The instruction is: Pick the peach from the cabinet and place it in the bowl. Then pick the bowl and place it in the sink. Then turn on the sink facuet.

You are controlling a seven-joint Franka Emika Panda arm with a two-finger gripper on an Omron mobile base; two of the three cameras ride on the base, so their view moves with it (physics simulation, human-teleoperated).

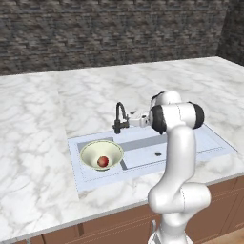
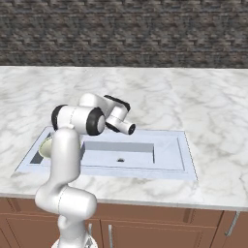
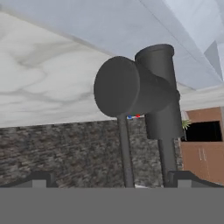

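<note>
The tap (image 1: 120,119), stiff and slim behind the sink (image 1: 200,143), wants a nudge on its short side lever (image 3: 124,87), just before the open, empty claw (image 3: 109,181).

Glossy white marbled stone counter (image 1: 38,124), smooth matt pale grey sink (image 1: 190,143), matt black tap (image 1: 120,118) looking like painted metal, smooth cream-green glazed bowl (image 1: 90,151), rough dark stone wall (image 1: 109,33), brown wood drawer fronts (image 2: 160,225).

A white marbled bench (image 1: 38,124) is backed by a dark stone wall (image 1: 109,33), with brown drawer fronts (image 2: 160,225) seen below it.
</note>
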